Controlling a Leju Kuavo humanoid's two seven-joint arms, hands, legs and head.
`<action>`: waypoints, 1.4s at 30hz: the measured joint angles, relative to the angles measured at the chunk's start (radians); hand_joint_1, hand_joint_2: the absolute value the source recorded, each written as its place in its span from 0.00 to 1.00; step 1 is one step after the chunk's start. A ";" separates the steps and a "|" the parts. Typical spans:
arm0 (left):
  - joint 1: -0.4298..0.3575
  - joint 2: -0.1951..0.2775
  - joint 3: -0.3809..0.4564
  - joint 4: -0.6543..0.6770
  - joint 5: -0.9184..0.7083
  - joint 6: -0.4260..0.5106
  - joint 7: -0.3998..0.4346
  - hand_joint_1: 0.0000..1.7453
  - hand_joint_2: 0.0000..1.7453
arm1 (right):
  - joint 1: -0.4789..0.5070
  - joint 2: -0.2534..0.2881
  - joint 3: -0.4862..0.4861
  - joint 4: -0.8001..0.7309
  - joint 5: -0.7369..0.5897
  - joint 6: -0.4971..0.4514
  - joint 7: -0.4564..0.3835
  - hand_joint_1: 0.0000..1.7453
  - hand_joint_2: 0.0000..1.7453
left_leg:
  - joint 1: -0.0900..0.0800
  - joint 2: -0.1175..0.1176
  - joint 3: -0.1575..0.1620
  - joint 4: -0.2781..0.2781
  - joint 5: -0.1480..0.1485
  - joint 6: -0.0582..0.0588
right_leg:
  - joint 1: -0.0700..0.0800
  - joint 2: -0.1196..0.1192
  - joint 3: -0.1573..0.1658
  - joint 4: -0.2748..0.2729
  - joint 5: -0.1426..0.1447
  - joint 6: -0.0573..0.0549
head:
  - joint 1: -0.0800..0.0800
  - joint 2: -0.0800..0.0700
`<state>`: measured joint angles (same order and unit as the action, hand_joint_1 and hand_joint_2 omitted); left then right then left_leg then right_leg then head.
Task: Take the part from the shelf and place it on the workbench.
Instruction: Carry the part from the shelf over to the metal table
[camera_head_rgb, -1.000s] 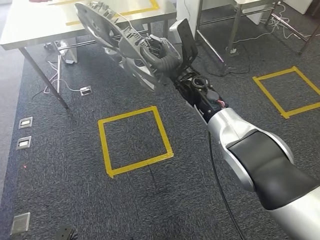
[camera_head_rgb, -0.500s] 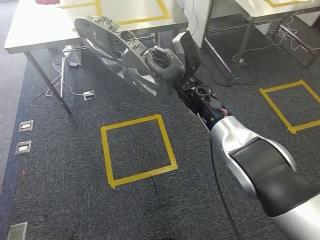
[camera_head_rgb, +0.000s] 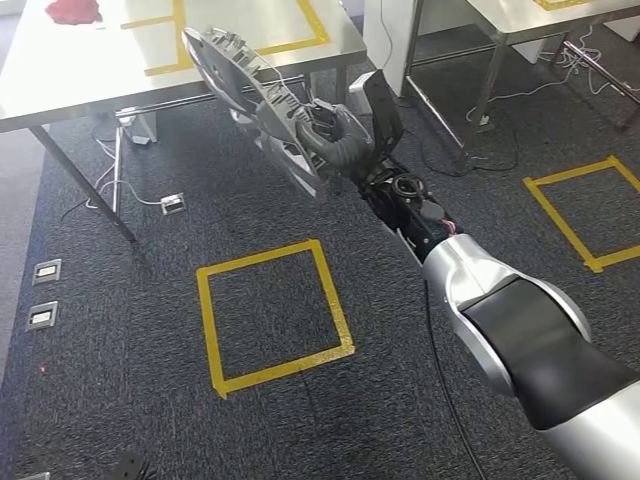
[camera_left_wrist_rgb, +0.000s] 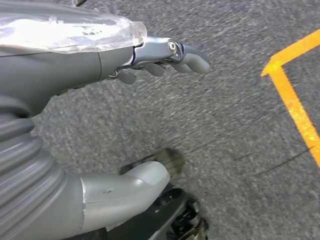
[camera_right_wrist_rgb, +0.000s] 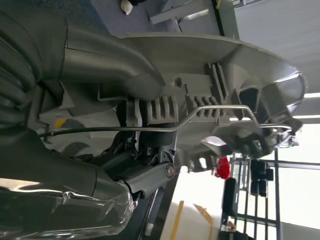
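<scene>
Although the right hand (camera_head_rgb: 340, 135) has its fingers wrapped around the near end of the part (camera_head_rgb: 253, 95), most of that round grey spoked wheel cover juts out past the grip, tilted, with its far tip over the near edge of the workbench (camera_head_rgb: 68, 60) and the rest above the carpet (camera_head_rgb: 151, 400). The likeliest trouble, judging from this, is leverage: so much overhang on one grasp could let the part twist or sag in the fingers as the arm reaches further. In the right wrist view the thumb (camera_right_wrist_rgb: 113, 62) lies across one ribbed face and a thin wire rod (camera_right_wrist_rgb: 211, 112) runs along the part; a finger catching that rod at release could drag the part sideways. The low edge of the part also sits close to the table's rim in the head view, so a shallow approach might knock it there rather than clear it. The left hand (camera_left_wrist_rgb: 124, 60) hangs over the carpet, holding nothing, its fingers extended and lying close together, too far off to steady anything.
</scene>
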<state>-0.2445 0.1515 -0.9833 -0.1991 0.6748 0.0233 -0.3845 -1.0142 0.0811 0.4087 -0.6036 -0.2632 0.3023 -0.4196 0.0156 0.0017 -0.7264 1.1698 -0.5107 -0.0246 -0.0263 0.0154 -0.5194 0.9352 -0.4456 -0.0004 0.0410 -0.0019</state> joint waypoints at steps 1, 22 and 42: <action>0.000 0.001 0.000 0.000 0.000 0.000 0.000 0.00 1.00 | -0.003 0.000 0.000 -0.001 0.000 0.000 0.001 1.00 1.00 | -0.004 0.000 0.012 -0.071 0.054 0.013 | 0.002 0.001 0.011 0.000 -0.009 0.001 | -0.001 0.000; 0.011 0.016 0.006 0.000 -0.019 -0.006 0.000 0.00 1.00 | 0.120 -0.248 -0.119 -0.353 -0.087 0.010 0.177 1.00 1.00 | -0.027 -0.026 0.154 -0.240 0.112 0.055 | 0.016 -0.008 -0.070 0.012 0.049 0.021 | 0.029 0.000; -0.005 0.023 0.007 0.000 -0.020 -0.010 -0.003 0.00 1.00 | 0.143 -0.276 -0.137 -0.481 -0.082 0.010 0.165 1.00 1.00 | 0.000 -0.015 0.195 -0.295 0.121 0.062 | 0.011 -0.002 -0.181 0.271 -0.081 0.053 | 0.017 0.000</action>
<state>-0.2490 0.1749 -0.9766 -0.1988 0.6546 0.0137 -0.3880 -0.8708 -0.1952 0.2717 -1.0843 -0.3449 0.3120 -0.2548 0.0155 -0.0134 -0.5316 0.8749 -0.3902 0.0375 -0.0157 0.0130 -0.7005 1.2059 -0.5262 0.0527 0.0582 -0.0019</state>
